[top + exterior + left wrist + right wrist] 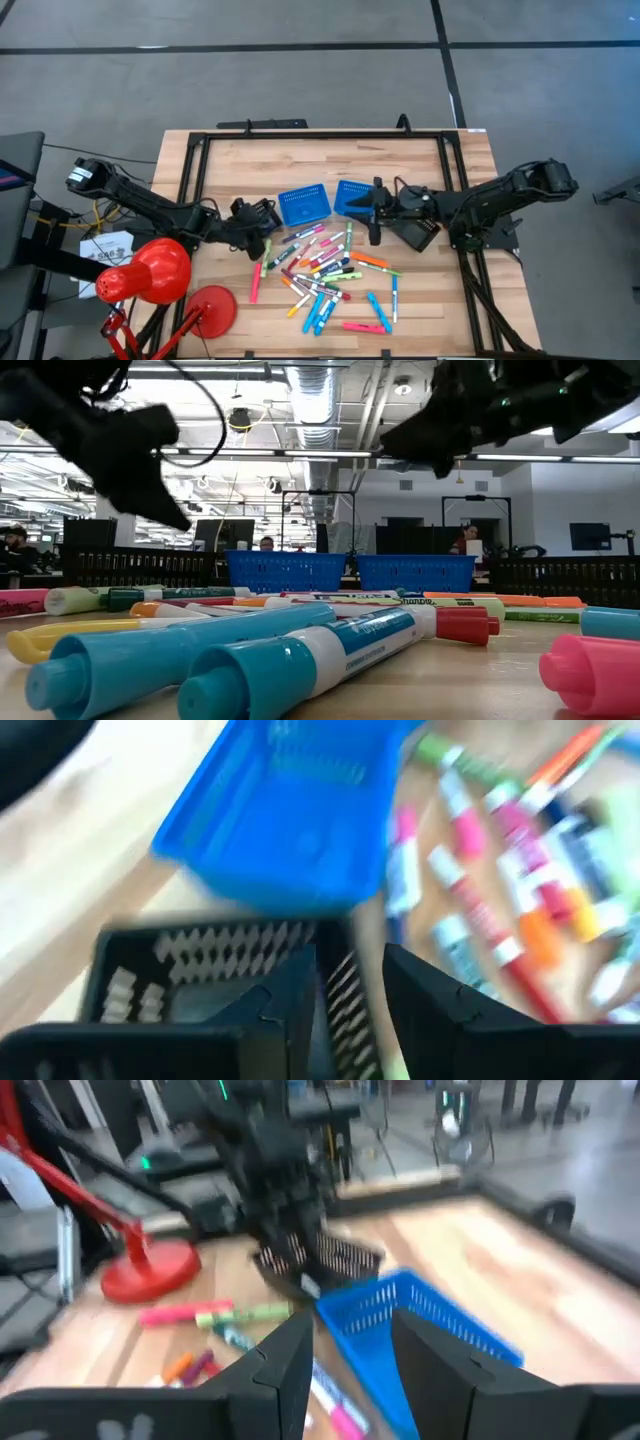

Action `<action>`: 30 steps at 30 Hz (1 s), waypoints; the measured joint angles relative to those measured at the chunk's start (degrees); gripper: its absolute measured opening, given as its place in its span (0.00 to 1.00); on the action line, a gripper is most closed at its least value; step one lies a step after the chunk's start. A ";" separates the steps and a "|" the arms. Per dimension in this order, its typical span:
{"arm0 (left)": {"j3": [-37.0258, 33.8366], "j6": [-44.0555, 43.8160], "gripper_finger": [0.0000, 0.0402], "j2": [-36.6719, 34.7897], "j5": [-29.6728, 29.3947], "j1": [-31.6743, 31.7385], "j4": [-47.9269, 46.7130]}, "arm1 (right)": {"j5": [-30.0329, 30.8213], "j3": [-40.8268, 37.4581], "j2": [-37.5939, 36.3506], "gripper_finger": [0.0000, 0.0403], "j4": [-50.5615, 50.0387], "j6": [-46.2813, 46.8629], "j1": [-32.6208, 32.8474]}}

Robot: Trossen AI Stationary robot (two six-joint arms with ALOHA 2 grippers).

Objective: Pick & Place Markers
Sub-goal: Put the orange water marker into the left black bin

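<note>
Counter (230,160) is sitting under a black frame, wood top, both arms reaching in from the sides.

Left arm is stretching in low from the left edge, folded at the elbow, wrist pointing toward the middle. Left gripper (262,218) is hovering over a black tray (243,215) just left of the left blue basket (304,204). In its wrist view the fingers (300,1010) are standing parted with a clear gap, nothing between them, the tray's slotted wall right below.

Right arm is coming in from the right edge, elbow raised, forearm running level toward the centre. Right gripper (376,222) is hanging at the near edge of the right blue basket (352,196), pointing left, nearly level. Its fingers (290,1360) are showing partly apart in the wrist view, empty.

Red desk lamp (150,272) is sitting at the counter's front-left corner, round base (213,308) beside it.

The two blue baskets are sitting side by side mid-counter, close together; can't tell if they're touching.

Markers (325,270) are lying scattered loose on the counter in front of the baskets, spreading toward the front edge: pink, blue, green, orange, red, white mixed. One pink marker (256,280) is lying apart at the pile's left side. None are in either gripper. None are showing inside the baskets.
</note>
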 joint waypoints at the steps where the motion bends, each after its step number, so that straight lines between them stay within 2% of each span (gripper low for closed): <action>1: 0.02 1.89 0.29 0.00 -0.04 -0.14 2.44 | -0.02 1.10 1.77 0.32 -0.36 0.40 0.02; 5: 0.11 10.60 0.29 0.00 0.21 -0.72 11.89 | -4.03 6.33 8.06 0.32 -4.79 -0.13 0.61; 9: 0.11 13.11 0.29 -0.02 2.78 -1.07 15.88 | -5.80 13.68 12.95 0.32 -12.46 -0.17 1.90; 12: 0.11 11.80 0.29 -0.02 9.50 -1.08 15.93 | -5.78 18.55 16.34 0.32 -17.71 -0.15 2.90; 15: 0.11 10.56 0.29 0.44 18.31 -2.17 16.21 | -5.79 22.03 20.03 0.32 -19.21 -0.18 4.31; 17: 0.11 10.52 0.29 1.29 21.75 -4.01 16.46 | -5.82 23.49 22.23 0.32 -19.44 -0.18 5.18; 23: 0.07 13.52 0.29 8.53 22.42 -9.99 23.17 | -5.99 27.56 28.15 0.32 -21.18 -0.23 6.45; 27: 0.14 16.16 0.29 15.73 22.60 -10.96 32.60 | -5.89 30.77 30.45 0.32 -27.47 -0.20 6.75; 30: 0.16 16.33 0.29 20.04 22.54 -10.50 34.36 | -5.95 32.29 31.67 0.32 -30.87 -0.19 7.05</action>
